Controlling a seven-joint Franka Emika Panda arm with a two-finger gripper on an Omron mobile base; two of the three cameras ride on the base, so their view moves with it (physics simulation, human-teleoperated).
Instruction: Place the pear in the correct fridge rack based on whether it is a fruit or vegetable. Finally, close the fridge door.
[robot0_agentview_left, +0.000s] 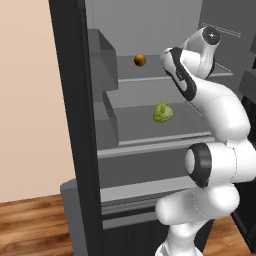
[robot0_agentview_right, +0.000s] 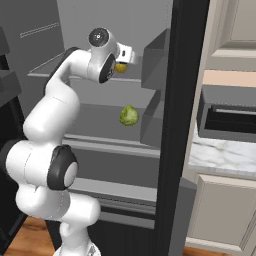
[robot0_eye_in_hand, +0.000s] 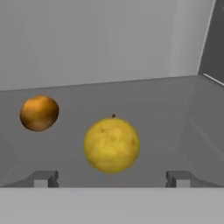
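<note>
From the hand camera I see the pear (robot0_eye_in_hand: 112, 145) lying on the upper fridge rack (robot0_eye_in_hand: 166, 105), just right of the orange-brown fruit (robot0_eye_in_hand: 39, 113) and apart from it, with my gripper (robot0_eye_in_hand: 112, 178) spread wide, both tips clear of it and holding nothing. I judge the pear light, firm and smooth enough to roll, so any regrasp belongs across its widest middle, gently. The green leafy lump (robot0_agentview_left: 163, 113) sits one rack down, and I read no labels or writing anywhere.
</note>
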